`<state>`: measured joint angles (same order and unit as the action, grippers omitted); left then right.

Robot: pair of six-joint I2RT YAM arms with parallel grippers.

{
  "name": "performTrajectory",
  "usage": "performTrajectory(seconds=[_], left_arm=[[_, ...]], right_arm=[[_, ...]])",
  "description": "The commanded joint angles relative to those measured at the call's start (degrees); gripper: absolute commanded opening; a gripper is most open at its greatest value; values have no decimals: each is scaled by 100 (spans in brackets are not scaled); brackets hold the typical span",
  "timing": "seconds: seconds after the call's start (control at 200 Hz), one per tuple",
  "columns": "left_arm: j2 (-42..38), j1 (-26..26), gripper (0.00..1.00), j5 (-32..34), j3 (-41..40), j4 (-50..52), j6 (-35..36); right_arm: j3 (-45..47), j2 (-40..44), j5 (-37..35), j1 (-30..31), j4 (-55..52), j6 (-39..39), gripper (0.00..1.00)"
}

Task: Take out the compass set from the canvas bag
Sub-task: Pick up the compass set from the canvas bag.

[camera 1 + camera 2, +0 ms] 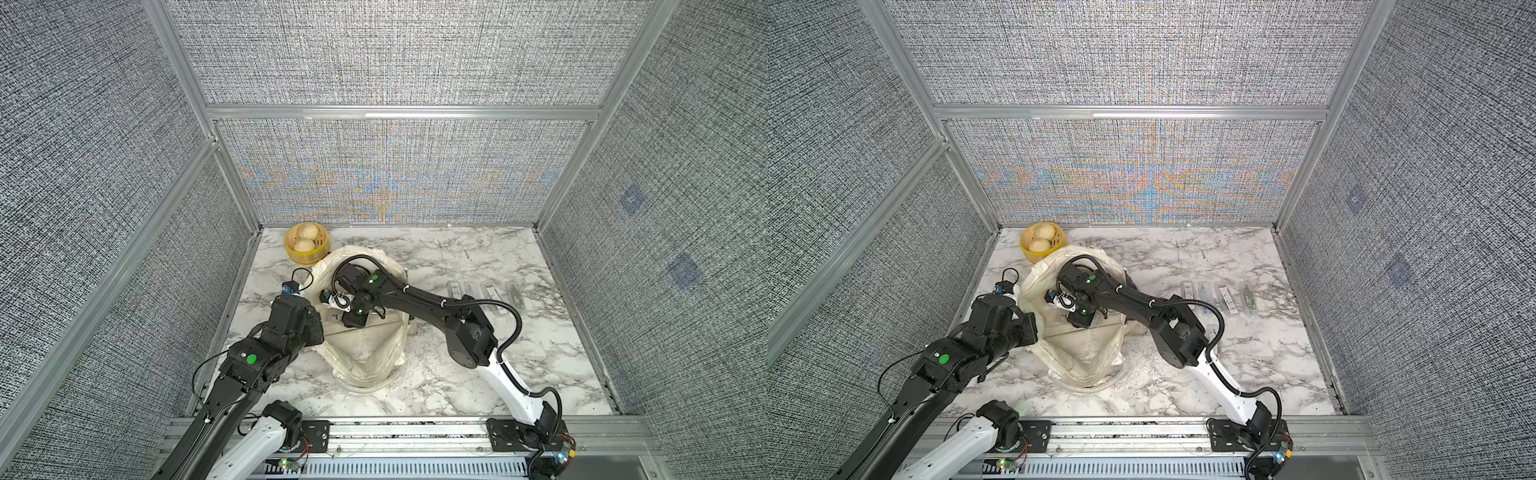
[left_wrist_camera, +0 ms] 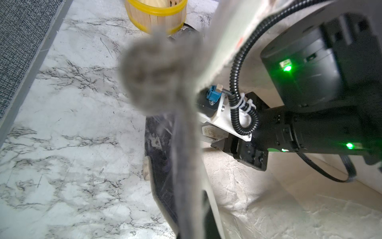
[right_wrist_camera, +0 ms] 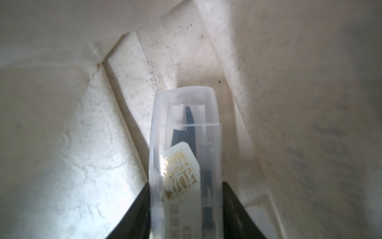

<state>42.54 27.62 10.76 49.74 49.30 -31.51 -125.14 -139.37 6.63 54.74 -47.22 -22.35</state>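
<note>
Reaching deep into the large floppy cream canvas bag [image 1: 365,357] on the marble counter [image 1: 457,374], the right pincer [image 3: 186,186] is clamped on the compass set [image 3: 186,115], a translucent plastic case with a gold-printed label. Its black fingers [image 3: 138,209] press against both long sides. The case's long axis runs straight ahead of this pincer, deeper into the bag, so withdrawal probably goes back along that line. The left pincer [image 2: 192,219], closed on the bag's rim, holds the mouth up. Only the right wrist view shows the grip clearly. In both top views the right arm hides the case.
</note>
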Motion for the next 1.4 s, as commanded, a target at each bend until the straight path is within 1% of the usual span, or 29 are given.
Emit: performTrajectory(seconds=[0.0, 0.255, 0.405, 0.825, 1.05, 1.18, 1.231, 1.281, 1.396], left_arm=[[8, -6, 0, 119, 0, -105, 66], [-9, -9, 0, 124, 1, -105, 66], [-35, -8, 0, 128, -11, -113, 66], [-20, -9, 0, 39, 90, -280, -5], [16, -7, 0, 84, 208, -366, 62], [52, -5, 0, 40, 224, -464, 83], [61, -11, 0, 31, 228, -489, 100], [56, -3, 0, 17, 237, -516, 126], [65, -10, 0, -47, 268, -565, 238]], right_arm=[[-28, 195, -110, 1, -278, 180, 47], [169, 584, -152, 19, -522, 289, 47], [385, 862, -390, 74, -734, 527, 47], [1427, 2425, -542, 393, -1079, 999, 47], [1907, 3586, -750, 532, -1494, 1384, 47], [2137, 4467, -830, 562, -1696, 1795, 47], [2312, 4851, -1092, 556, -1756, 1970, 46], [2493, 5281, -1513, 543, -1819, 2262, 45], [3207, 6311, -2041, 430, -1743, 2714, 45]])
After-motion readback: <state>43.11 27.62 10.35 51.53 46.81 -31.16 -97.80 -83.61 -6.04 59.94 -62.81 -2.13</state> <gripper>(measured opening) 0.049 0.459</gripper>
